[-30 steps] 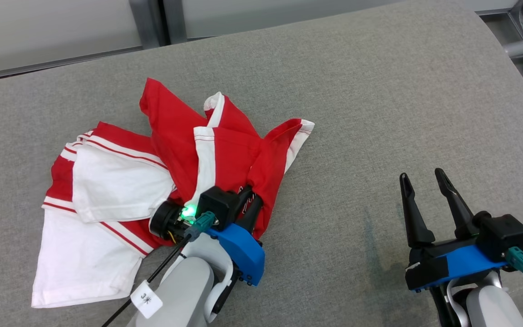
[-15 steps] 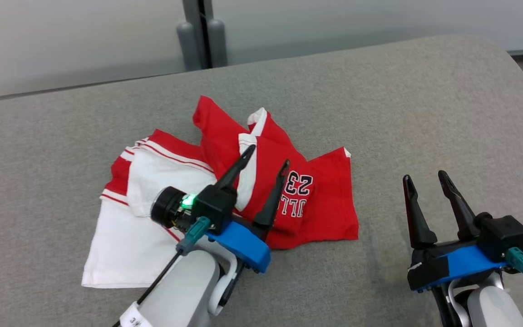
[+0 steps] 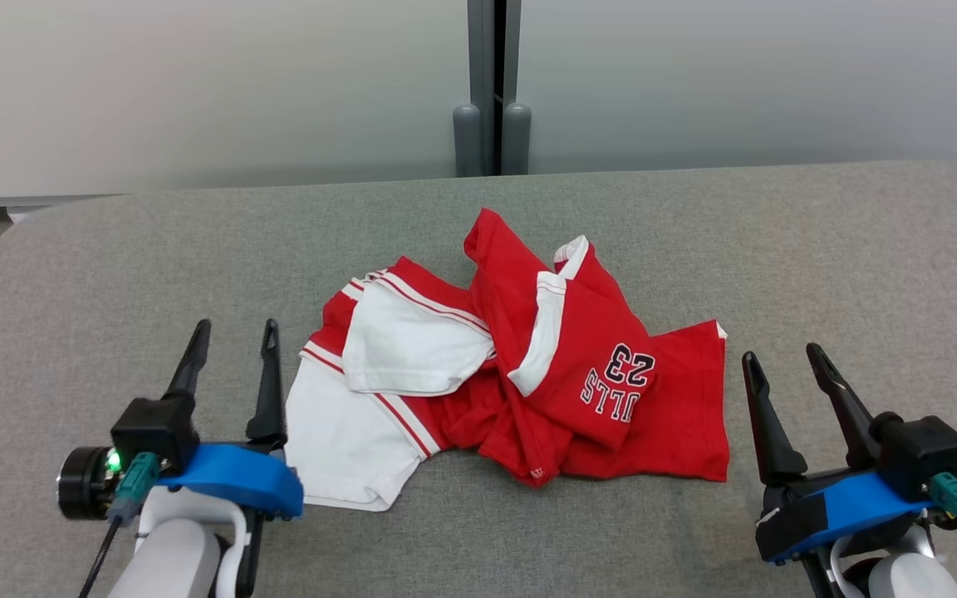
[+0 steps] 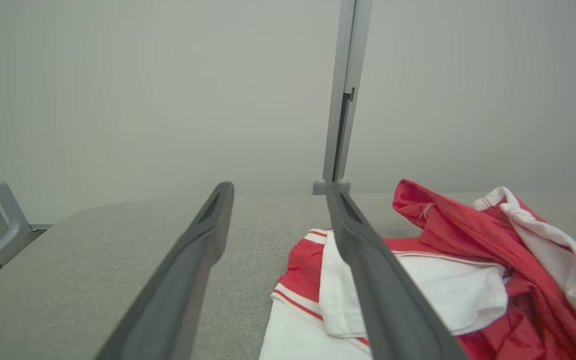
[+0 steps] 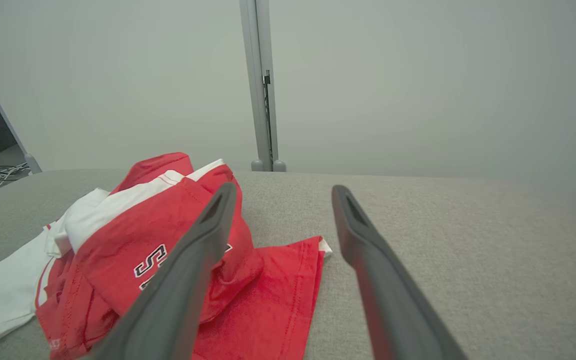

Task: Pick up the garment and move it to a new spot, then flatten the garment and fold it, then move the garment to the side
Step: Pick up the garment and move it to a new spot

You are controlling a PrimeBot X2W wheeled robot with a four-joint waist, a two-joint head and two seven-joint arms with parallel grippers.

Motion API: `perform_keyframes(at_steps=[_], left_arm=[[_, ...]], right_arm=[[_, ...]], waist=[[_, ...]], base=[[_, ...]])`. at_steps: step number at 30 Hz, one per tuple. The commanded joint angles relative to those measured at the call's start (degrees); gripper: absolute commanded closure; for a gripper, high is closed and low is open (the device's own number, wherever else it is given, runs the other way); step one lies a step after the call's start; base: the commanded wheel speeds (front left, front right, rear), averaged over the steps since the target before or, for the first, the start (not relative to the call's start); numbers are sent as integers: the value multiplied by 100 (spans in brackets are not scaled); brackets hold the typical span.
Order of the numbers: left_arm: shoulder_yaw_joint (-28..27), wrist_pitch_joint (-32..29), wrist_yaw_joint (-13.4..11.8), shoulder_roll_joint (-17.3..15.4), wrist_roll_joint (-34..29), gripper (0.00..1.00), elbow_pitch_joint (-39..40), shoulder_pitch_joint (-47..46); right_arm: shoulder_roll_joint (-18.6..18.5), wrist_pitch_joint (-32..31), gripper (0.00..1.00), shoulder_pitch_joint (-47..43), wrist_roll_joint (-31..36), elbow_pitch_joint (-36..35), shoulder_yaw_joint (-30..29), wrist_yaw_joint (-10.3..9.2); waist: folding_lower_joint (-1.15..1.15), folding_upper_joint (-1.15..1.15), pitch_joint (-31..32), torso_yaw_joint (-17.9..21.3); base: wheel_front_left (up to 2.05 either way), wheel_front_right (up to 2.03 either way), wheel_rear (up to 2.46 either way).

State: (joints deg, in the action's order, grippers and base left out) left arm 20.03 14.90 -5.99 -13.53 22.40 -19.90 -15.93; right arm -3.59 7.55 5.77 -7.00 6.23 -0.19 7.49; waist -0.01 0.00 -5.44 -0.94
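Where the garment lies: red-and-white garment (image 3: 528,374) crumpled in a heap at the middle of the grey padded table (image 3: 113,266), between the two grippers.
Garment layout: white panel toward the robot's left, red panel with "23" print toward its right; folds overlap, cloth not flat.
Left gripper (image 3: 236,325): fingers spread apart, holding nothing; just beside the white hem, contact not discernible.
Right gripper (image 3: 782,353): fingers spread apart, holding nothing; near the red edge, clear of it.
Background: grey post (image 3: 493,91) against the pale wall behind the table.
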Motion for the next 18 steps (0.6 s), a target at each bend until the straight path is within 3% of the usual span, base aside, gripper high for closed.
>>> perform_keyframes(at_steps=[1, 6, 18], left_arm=[[-77, 30, -8, -88, 45, 0, 35, 150], [-194, 0, 66, -307, 188, 0, 107, 524], [-107, -156, 147, -482, 338, 0, 293, 1049]], right_arm=[[-23, -31, 0, -86, 12, -23, -12, 1], [-20, -117, 0, -229, -14, -70, 18, 1], [16, -264, 0, -644, -1, -203, -80, 1]], waist=[[1, 0, 45, -24], [1, 0, 199, -26], [1, 0, 499, 100]], base=[[0, 0, 0], [0, 0, 0], [0, 0, 0]])
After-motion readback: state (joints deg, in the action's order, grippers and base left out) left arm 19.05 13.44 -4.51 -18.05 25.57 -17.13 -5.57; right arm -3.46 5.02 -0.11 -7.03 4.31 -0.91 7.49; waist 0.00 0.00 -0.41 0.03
